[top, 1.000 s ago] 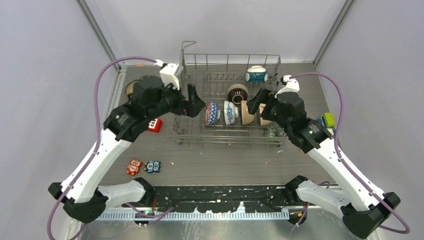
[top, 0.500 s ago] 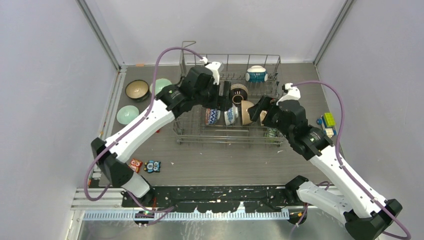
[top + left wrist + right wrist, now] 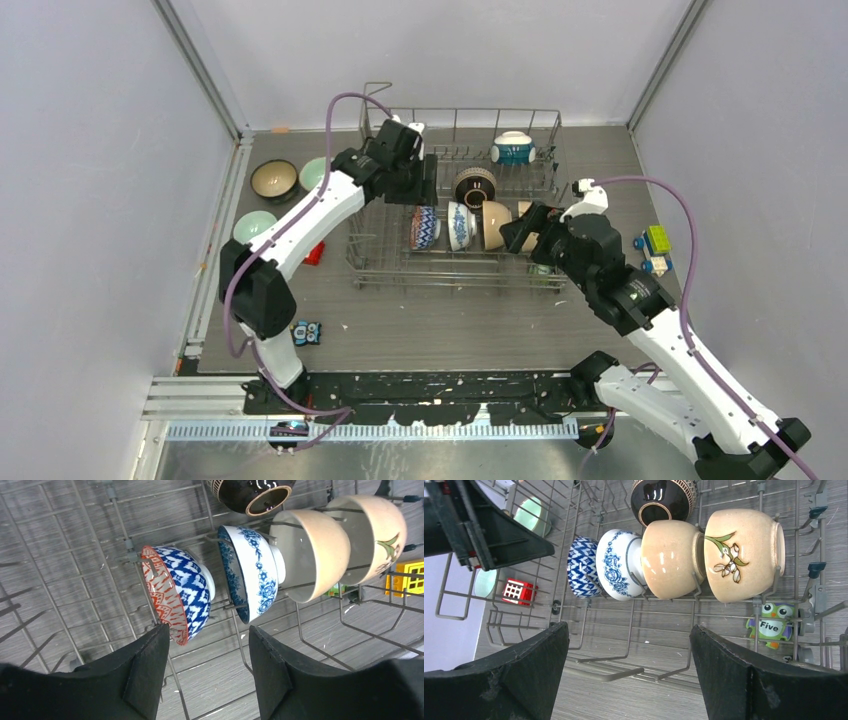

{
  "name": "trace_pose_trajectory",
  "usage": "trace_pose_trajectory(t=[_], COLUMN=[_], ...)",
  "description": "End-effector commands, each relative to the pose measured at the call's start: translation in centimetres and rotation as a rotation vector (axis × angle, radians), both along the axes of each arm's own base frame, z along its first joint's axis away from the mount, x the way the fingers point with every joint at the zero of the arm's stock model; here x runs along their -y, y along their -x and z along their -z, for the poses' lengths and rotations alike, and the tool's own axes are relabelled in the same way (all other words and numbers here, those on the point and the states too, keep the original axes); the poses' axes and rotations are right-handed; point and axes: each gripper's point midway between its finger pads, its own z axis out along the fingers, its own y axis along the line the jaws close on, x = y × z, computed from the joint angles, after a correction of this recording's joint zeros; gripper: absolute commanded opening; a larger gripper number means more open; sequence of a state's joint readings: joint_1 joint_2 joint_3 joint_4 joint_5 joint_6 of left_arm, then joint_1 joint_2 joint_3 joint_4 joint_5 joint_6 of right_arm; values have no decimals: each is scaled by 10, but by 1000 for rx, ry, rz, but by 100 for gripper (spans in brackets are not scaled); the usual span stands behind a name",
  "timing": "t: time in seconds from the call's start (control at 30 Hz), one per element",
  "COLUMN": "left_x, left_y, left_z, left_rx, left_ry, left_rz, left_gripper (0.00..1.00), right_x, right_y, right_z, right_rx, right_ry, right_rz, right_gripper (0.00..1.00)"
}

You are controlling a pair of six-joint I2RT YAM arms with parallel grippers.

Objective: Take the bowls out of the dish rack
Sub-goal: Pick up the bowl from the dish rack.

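The grey wire dish rack (image 3: 455, 112) holds a row of bowls on edge: a blue-white-and-red bowl (image 3: 180, 592), a blue floral bowl (image 3: 255, 575), a plain cream bowl (image 3: 671, 557) and a cream flower bowl (image 3: 741, 552). Behind them sit a dark brown bowl (image 3: 475, 185) and a teal-and-white bowl (image 3: 512, 148). My left gripper (image 3: 207, 629) hovers over the rack's back left, just above the blue-white-and-red bowl, open and empty. My right gripper (image 3: 629, 626) hangs open over the rack's right front, nothing between its fingers. On the table to the left lie a brown bowl (image 3: 273, 180) and two pale green bowls (image 3: 315, 172) (image 3: 253, 227).
A red block (image 3: 312, 255) lies left of the rack and an owl figure (image 3: 305, 332) nearer the front. Another owl (image 3: 772, 625) sits under the rack's right end. Coloured blocks (image 3: 655, 240) stand to the right. Upright tines and raised wire sides surround the bowls.
My left arm moved lower over the rack's back left, and its jaws narrowed. The right gripper drifted slightly nearer, still wide open.
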State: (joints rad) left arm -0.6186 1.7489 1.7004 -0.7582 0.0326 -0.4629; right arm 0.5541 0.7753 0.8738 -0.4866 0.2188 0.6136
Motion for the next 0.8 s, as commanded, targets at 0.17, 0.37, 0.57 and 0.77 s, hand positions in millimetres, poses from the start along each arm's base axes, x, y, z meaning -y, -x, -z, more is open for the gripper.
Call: trace_pose_trajectory(t=[0.17, 0.37, 0.57, 0.77], left_x=[9, 5, 1, 7], left_y=[-2, -8, -13, -13], left_z=[18, 31, 42, 52], left_rx=[-110, -168, -208, -253], left_ry=[29, 43, 23, 28], left_rz=[66, 56, 49, 65], left_gripper=[55, 54, 54, 50], right_x=[4, 5, 6, 5], right_y=[2, 4, 2, -1], right_z=[-9, -11, -10, -11], right_rx=[44, 45, 45, 47], right_ry=[-22, -18, -10, -5], right_rz=[10, 10, 13, 17], right_gripper=[94, 94, 94, 94])
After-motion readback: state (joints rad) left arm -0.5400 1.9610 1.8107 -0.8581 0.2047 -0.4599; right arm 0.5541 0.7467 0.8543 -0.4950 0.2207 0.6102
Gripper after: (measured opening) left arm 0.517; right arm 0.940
